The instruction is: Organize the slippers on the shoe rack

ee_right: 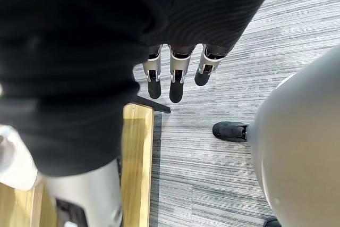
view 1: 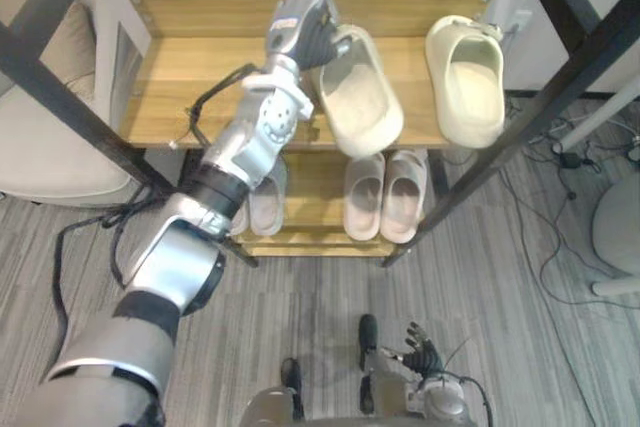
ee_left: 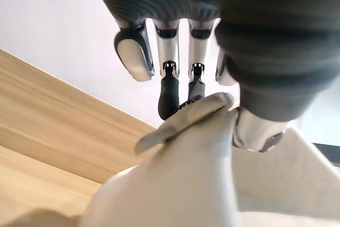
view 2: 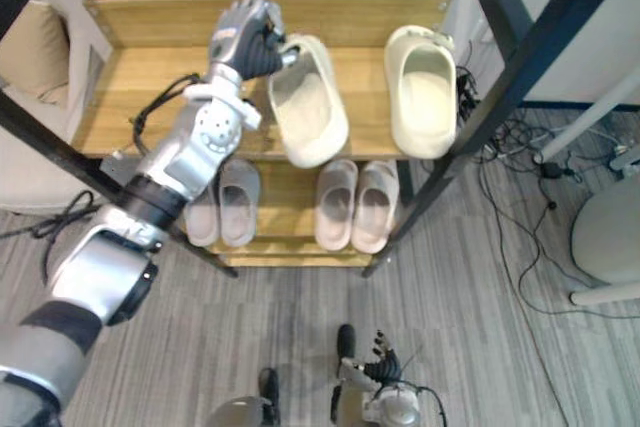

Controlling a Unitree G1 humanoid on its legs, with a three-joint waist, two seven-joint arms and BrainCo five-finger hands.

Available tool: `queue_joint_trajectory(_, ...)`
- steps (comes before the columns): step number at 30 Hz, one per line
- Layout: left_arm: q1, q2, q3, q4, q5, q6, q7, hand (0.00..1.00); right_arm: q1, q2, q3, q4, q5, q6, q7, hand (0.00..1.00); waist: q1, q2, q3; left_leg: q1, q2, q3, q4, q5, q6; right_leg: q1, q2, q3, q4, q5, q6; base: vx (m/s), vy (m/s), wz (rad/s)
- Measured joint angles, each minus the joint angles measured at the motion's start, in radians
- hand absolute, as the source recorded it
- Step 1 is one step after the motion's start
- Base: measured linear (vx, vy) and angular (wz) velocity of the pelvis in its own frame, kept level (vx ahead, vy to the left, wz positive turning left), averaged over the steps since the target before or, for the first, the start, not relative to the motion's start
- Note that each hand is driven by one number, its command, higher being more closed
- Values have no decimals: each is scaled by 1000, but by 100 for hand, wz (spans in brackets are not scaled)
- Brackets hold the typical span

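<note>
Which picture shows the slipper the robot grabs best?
The left eye view: the whole cream slipper hangs just above the top shelf, the left hand pinching its rim. The right eye view matches. The left wrist view catches that rim up close.

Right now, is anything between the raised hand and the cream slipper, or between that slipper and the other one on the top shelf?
Nothing visible. The left hand grips the slipper by its rim, and just bare wood of the top shelf lies between it and the other cream slipper.
</note>
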Motion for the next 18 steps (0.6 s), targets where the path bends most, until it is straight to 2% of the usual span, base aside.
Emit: queue_joint_trajectory(18, -71, -28, 31, 36, -8, 28, 6, 100, 12, 32, -37, -42, 0, 0, -13, 0, -8, 0, 0, -24, 18, 62, 22, -26, -3, -46, 18, 48, 0, 6, 0, 30, 4, -10)
